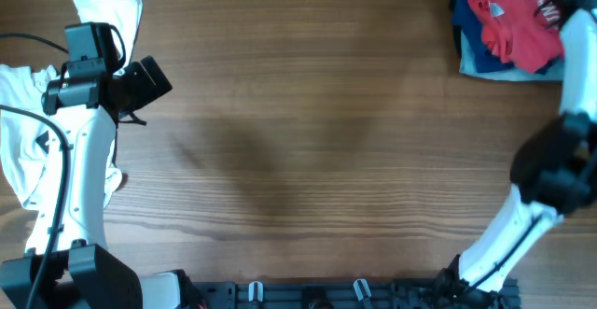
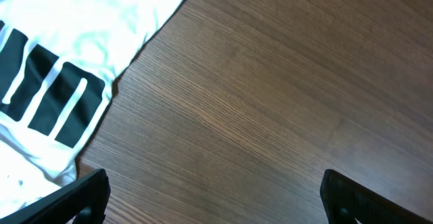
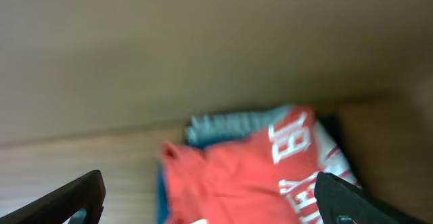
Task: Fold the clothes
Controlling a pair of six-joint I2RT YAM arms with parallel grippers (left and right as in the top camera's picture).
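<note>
Left tool (image 2: 213, 183) spread wide, holding nothing, over smooth wood-grain worktop (image 2: 284, 95); soft white T-shirt (image 2: 67, 41) with black block print lies rumpled just beside it, running under the left arm (image 1: 79, 160) at the worktop's left edge. Right tool (image 3: 210, 183) also spread, view blurred, facing the red T-shirt (image 3: 243, 176); shirt crumpled, white lettering up, on a blue folded stack (image 1: 480, 59) in the far right corner; bare wood between the two piles.
</note>
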